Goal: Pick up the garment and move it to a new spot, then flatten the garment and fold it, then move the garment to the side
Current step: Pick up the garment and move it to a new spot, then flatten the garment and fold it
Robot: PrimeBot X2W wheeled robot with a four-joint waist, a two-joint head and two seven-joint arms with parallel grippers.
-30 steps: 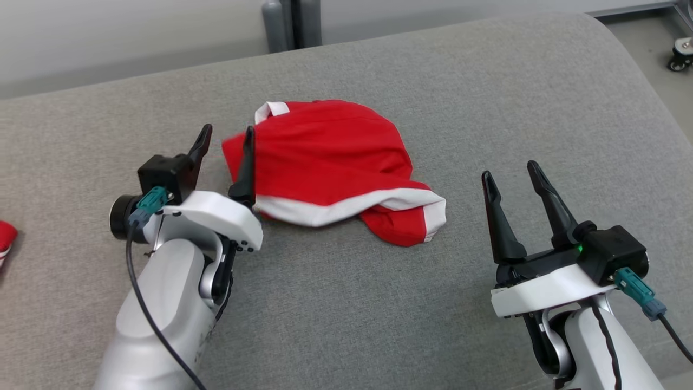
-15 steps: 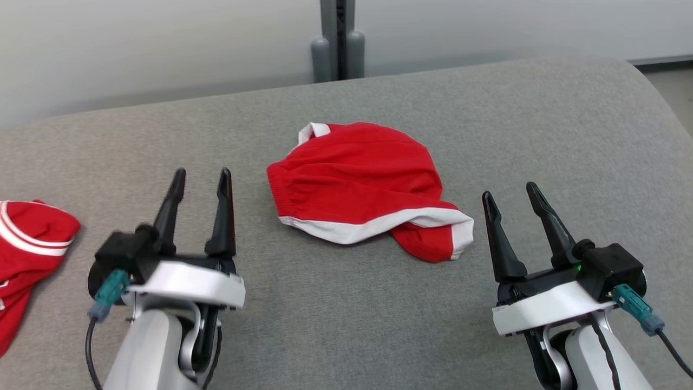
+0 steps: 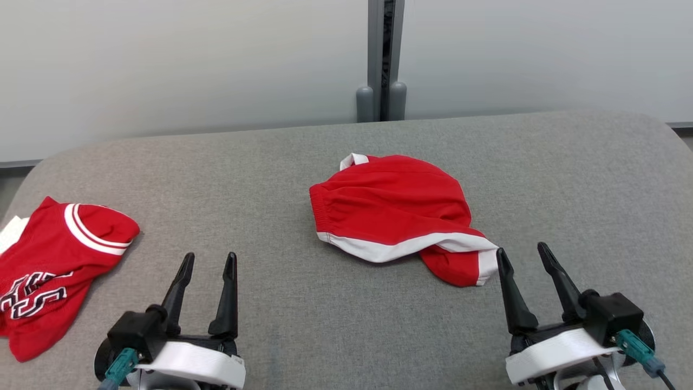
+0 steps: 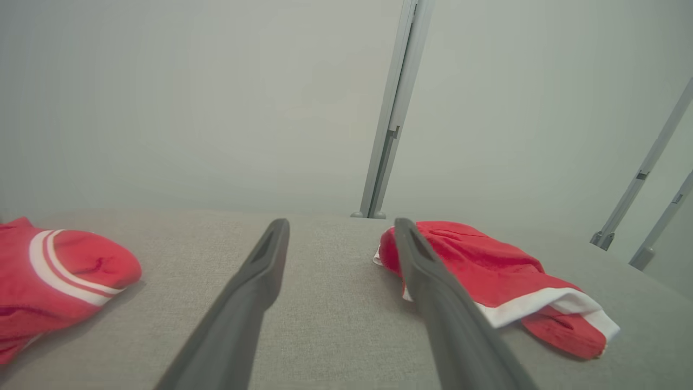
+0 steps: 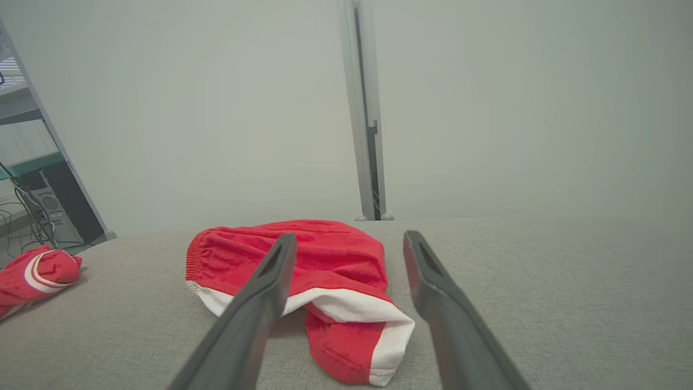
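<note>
Both tools are open and empty: left tool (image 3: pixel 210 255) bottom left, right tool (image 3: pixel 520 248) bottom right. Shorts (image 3: pixel 395 211) mid-frame look soft and light; grab the waistband (image 3: pixel 319 208).

Red jersey with white stripes and black-white lettering (image 3: pixel 54 254): cut by left frame edge in head view and both wrist views; lettering creased, unreadable.

Red shorts with white trim (image 3: pixel 395 206): folded over themselves, under layers hidden. Left wrist view: near end masked by finger (image 4: pixel 433 292) of left pincer (image 4: pixel 341 223), lower right of frame. Right wrist view: white hem partly behind finger (image 5: pixel 260 303) of right pincer (image 5: pixel 351 234), lower left.

Head view: both pincer bases cut by bottom edge.

Grey upright post (image 3: pixel 381 54): top cut by upper edge.

Dark rack with cables (image 5: pixel 38 211), far left of right wrist view: small, blurred, cut by edge.
</note>
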